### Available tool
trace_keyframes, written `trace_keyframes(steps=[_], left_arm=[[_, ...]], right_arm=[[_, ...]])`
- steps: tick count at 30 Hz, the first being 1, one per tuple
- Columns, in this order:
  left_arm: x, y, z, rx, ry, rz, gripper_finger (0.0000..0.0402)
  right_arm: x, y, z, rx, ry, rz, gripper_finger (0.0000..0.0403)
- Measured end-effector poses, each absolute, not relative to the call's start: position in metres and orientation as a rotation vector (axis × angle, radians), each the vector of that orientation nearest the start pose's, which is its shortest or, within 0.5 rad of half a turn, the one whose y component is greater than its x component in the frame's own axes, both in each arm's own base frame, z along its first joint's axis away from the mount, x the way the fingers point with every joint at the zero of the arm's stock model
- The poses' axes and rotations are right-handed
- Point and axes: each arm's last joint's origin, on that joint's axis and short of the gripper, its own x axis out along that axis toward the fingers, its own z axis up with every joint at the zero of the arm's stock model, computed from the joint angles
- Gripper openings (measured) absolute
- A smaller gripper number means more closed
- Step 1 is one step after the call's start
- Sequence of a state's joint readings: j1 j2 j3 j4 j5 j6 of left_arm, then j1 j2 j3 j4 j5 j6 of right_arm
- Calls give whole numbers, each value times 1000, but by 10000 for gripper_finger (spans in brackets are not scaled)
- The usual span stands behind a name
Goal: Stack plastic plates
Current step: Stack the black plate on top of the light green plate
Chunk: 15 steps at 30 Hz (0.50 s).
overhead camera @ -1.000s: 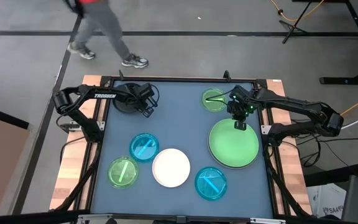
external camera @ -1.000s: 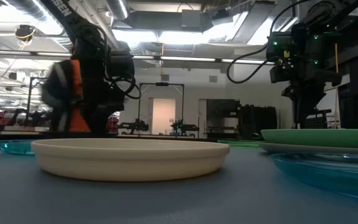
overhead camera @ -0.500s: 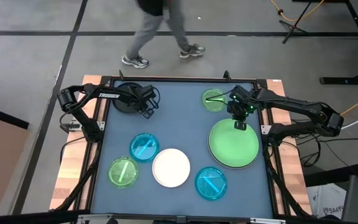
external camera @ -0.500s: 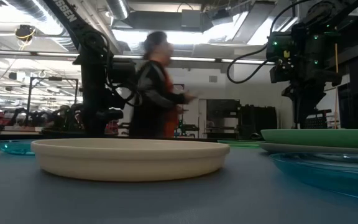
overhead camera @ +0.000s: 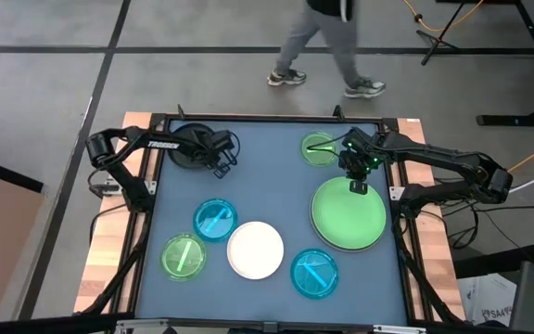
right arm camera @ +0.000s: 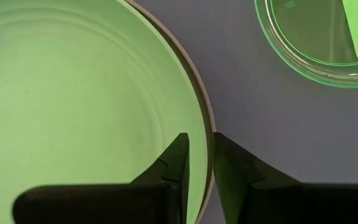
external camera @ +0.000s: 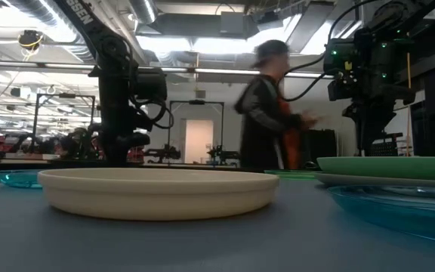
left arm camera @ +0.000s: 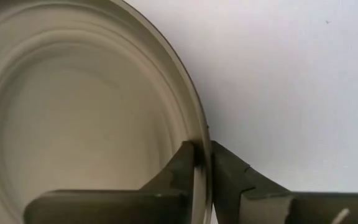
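Observation:
The black plate point(overhead camera: 188, 148) lies at the table's far left. My left gripper point(overhead camera: 219, 167) is shut on its rim, also seen in the left wrist view point(left arm camera: 202, 163). The large light green plate point(overhead camera: 349, 215) rests inside the large grey plate, whose rim point(right arm camera: 209, 134) shows beneath it at the left and near side. My right gripper point(overhead camera: 358, 186) points down at the green plate's far rim. It is a little open, one finger inside and one outside the rim point(right arm camera: 201, 155), with a gap on the inner side. My left gripper pinches the black plate's rim point(left arm camera: 199, 146) on the side toward the table's middle. One finger point(left arm camera: 182, 165) is inside the plate and one point(left arm camera: 229, 171) is outside. The fingers come from above, pointing down. The plate lies level.
A white plate point(overhead camera: 255, 250) is at the near middle. Two small blue plates point(overhead camera: 215, 220) point(overhead camera: 314, 273) and a small green one point(overhead camera: 184, 257) lie around it. Another small green plate point(overhead camera: 319, 148) is at the far right. A person point(overhead camera: 327, 42) walks beyond the far edge.
My left arm has shifted slightly and lowered a little at the black plate. My right gripper has kept still. A person has walked from left to right beyond the table's far edge.

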State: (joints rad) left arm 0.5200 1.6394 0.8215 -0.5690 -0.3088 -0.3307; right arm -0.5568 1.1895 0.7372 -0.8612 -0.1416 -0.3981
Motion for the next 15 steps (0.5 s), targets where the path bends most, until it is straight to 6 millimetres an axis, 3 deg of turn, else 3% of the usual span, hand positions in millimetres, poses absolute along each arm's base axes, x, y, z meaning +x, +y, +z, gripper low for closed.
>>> trace_keyframes(steps=[15], left_arm=[[246,107,135,-285,1288,821,21]], right_arm=[[173,-103,205,171,1183,-193,60]])
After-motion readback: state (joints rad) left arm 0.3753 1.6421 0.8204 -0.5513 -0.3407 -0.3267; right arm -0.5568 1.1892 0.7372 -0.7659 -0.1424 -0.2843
